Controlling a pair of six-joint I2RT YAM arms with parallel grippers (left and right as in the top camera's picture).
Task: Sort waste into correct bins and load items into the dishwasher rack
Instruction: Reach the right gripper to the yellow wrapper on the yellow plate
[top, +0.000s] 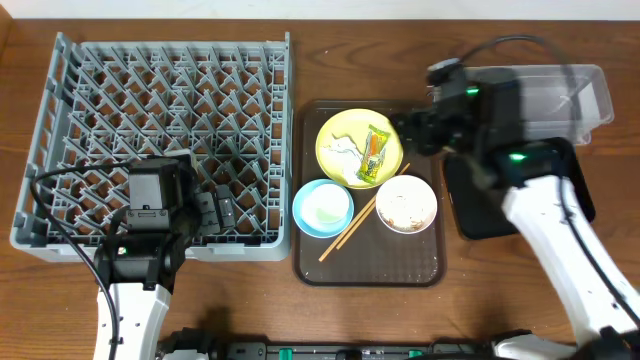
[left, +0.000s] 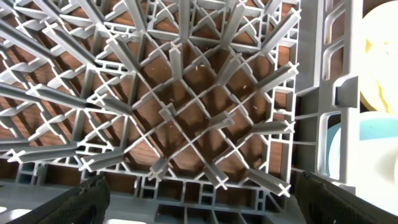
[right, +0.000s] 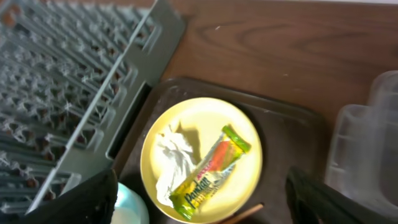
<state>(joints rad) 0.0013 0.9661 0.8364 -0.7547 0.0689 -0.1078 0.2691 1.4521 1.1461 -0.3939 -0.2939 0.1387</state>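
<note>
A yellow plate (top: 340, 128) on the brown serving tray holds a crumpled white tissue (top: 346, 152) and a green-and-yellow wrapper (top: 376, 152). In front of it stand a light blue bowl (top: 322, 208) and a white bowl (top: 406, 203) with beige scraps, with wooden chopsticks (top: 350, 228) lying between them. My right gripper (right: 199, 205) hovers open just off the plate's (right: 199, 118) back right edge, the wrapper (right: 208, 174) and tissue (right: 173, 158) below its wide-apart fingers. My left gripper (left: 202, 202) hangs open over the grey dishwasher rack's (left: 186, 112) front right corner, holding nothing.
The brown serving tray (top: 420, 262) lies just right of the rack (top: 160, 130). A clear plastic tub (top: 565, 95) sits at the back right, and a black tray (top: 475, 215) lies partly under my right arm. Bare wooden table surrounds them.
</note>
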